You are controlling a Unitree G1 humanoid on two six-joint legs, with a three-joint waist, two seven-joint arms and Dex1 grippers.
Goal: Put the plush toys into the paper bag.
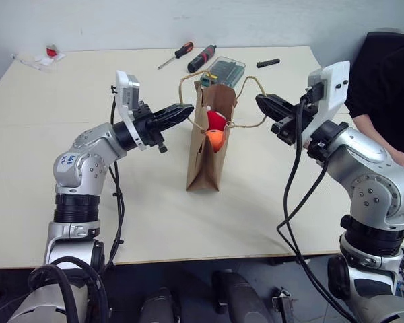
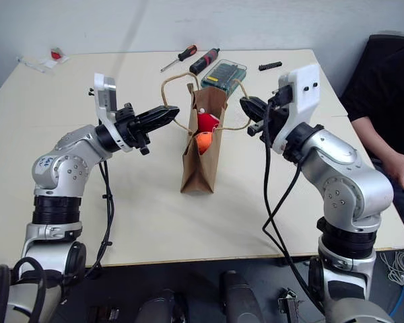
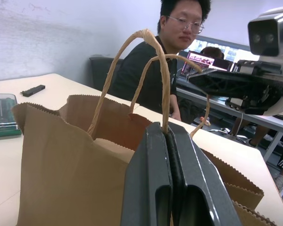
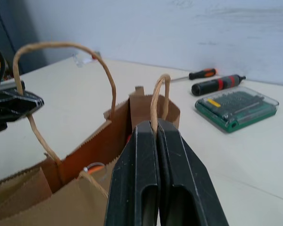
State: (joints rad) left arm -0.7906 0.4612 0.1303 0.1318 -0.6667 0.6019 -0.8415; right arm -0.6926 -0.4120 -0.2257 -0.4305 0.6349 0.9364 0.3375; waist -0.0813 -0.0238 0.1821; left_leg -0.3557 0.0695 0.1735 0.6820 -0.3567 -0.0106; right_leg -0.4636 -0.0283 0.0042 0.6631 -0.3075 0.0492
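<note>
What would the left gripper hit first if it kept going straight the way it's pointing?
Probably the paper bag: the shut left gripper points at its upper edge and near handle loop. Depth is unclear, so it might skim over the rim.

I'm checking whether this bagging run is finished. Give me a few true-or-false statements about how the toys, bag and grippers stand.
1. The orange plush toy sits inside the paper bag. True.
2. The red plush toy lies on the table beside the bag. False: it is in the bag, above the orange one.
3. The left gripper is open. False: it is shut.
4. The paper bag stands upright. True.
5. The right gripper holds a screwdriver. False: the screwdrivers lie on the table behind the bag.
</note>
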